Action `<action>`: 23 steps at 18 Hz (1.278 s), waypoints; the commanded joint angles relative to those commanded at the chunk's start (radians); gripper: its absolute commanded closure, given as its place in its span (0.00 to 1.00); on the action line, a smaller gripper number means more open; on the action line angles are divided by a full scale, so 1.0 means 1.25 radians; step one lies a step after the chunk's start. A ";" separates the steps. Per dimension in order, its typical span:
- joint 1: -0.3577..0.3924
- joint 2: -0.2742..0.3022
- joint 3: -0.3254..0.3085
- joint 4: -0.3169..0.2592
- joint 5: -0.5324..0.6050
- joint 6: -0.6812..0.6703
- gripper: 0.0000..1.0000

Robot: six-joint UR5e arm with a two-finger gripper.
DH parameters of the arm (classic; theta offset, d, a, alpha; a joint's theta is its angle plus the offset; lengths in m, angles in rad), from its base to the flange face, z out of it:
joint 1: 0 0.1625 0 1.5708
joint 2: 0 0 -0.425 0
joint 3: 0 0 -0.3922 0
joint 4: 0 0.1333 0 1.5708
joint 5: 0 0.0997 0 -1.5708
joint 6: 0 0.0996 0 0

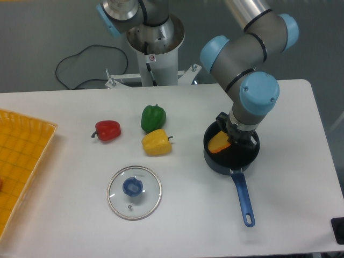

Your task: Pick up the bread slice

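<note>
I have the gripper [232,141] above the dark pan [231,156] near the counter's [301,215] right edge, and the bread slice [219,143] sits tilted at the jaws. I judge they are closed on it, though contact is partly hidden.

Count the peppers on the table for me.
3: red pepper leftmost, green pepper behind the yellow pepper, all left of the pan. None looks hidden.
</note>
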 joint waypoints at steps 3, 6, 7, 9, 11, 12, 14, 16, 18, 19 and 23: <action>-0.001 -0.006 0.000 0.002 0.000 0.000 1.00; -0.001 -0.012 0.000 0.015 -0.001 0.000 1.00; -0.001 -0.015 -0.001 0.024 0.000 0.000 1.00; -0.001 -0.018 0.000 0.034 -0.001 -0.001 1.00; -0.001 -0.021 0.001 0.037 -0.001 -0.002 1.00; -0.001 -0.022 0.007 0.037 -0.001 -0.004 1.00; -0.001 -0.018 0.012 0.036 -0.004 -0.004 1.00; -0.002 -0.021 0.013 0.036 -0.004 -0.005 1.00; -0.004 -0.023 0.013 0.036 -0.004 -0.007 1.00; -0.004 -0.025 0.011 0.036 -0.002 -0.009 1.00; -0.004 -0.031 0.010 0.037 -0.002 -0.010 1.00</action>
